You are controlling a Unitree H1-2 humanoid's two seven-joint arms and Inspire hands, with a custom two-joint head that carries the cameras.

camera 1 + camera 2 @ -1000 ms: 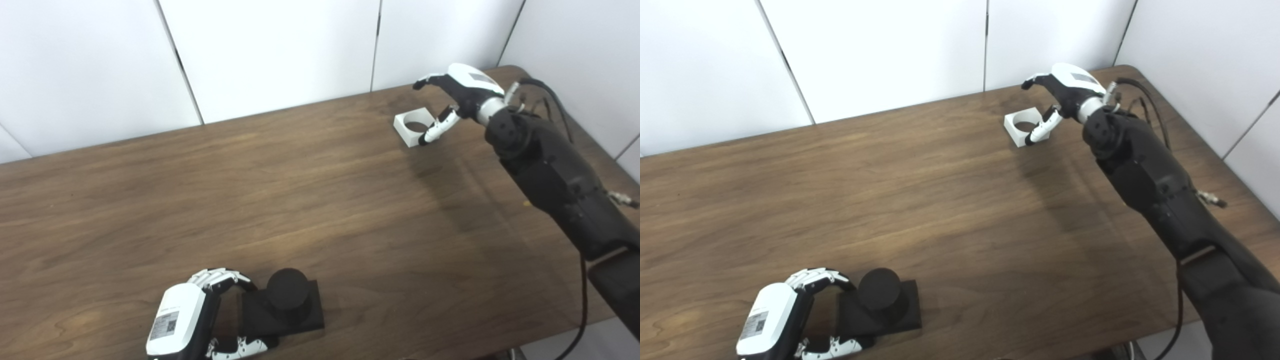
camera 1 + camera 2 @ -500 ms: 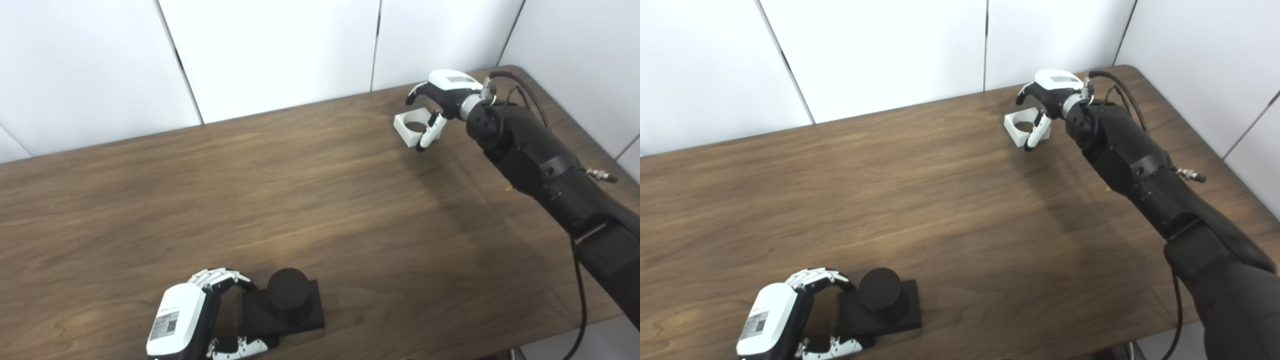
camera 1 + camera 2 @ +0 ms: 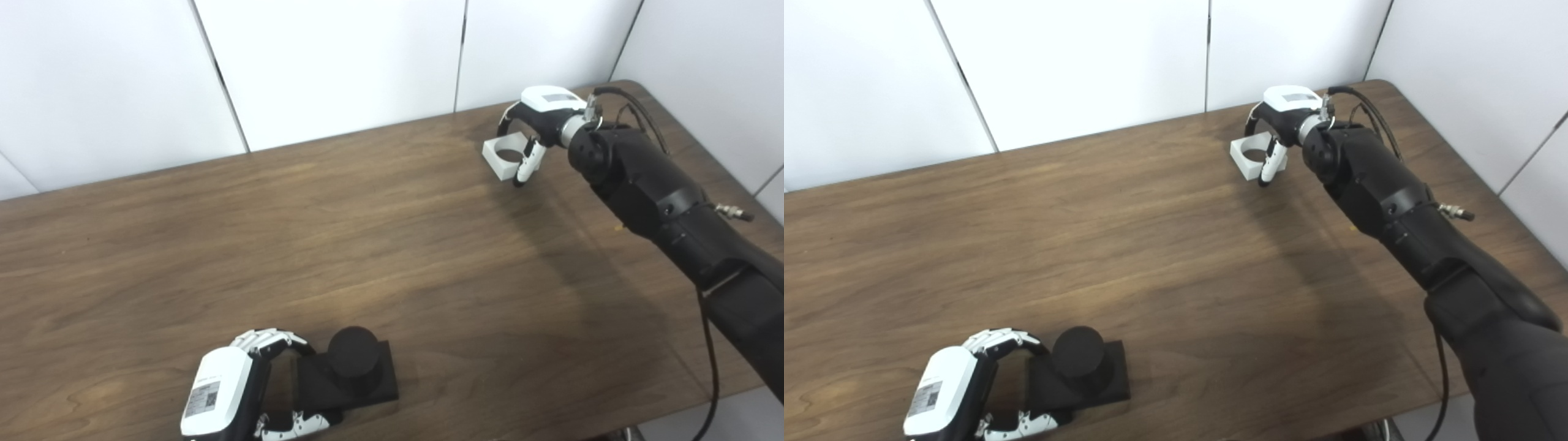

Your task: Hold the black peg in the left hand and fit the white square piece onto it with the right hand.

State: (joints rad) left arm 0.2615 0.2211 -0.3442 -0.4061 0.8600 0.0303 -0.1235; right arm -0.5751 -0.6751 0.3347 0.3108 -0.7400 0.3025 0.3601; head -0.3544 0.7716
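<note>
The white square piece (image 3: 506,157) lies on the wooden worktop (image 3: 392,245) near its far right corner, close to the white wall panels (image 3: 331,61). The right hand (image 3: 539,119) arches over it, fingers curled around its sides; whether they grip it I cannot tell. Well apart from the piece, by the near edge, the black peg (image 3: 352,361) stands upright on its square base with the left hand (image 3: 236,392) cupped around the base. That hand carries a small label, unreadable. Bare worktop stretches between piece and peg.
</note>
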